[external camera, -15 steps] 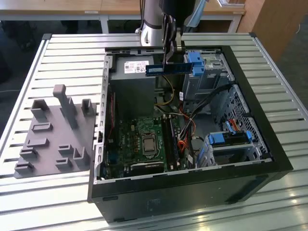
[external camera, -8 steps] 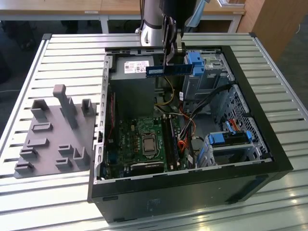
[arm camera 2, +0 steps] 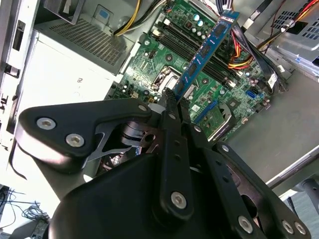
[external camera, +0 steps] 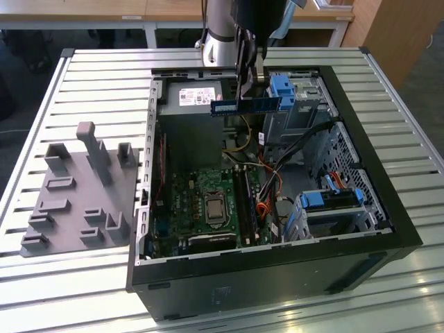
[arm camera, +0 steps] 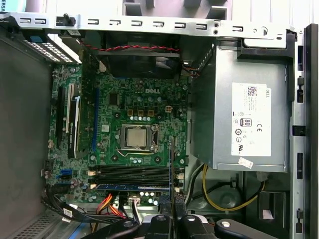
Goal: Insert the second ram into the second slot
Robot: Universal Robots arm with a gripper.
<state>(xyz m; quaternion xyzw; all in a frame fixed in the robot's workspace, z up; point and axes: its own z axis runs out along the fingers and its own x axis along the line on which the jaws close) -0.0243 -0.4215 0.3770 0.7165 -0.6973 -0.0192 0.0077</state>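
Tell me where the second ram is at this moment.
In the exterior view the second ram hangs in the gripper above the open computer case, near the power supply, not yet inserted.

In the exterior view we look down from well back on the open computer case (external camera: 277, 277). Both wrist views sit close above it, sharing its motherboard (arm camera: 109, 107) — one square-on, one slanted.

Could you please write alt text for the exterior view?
The robot's gripper, jaws shut, holds a blue memory stick level above an open computer case. A grey holder lies on the slatted table at the exterior view's left.
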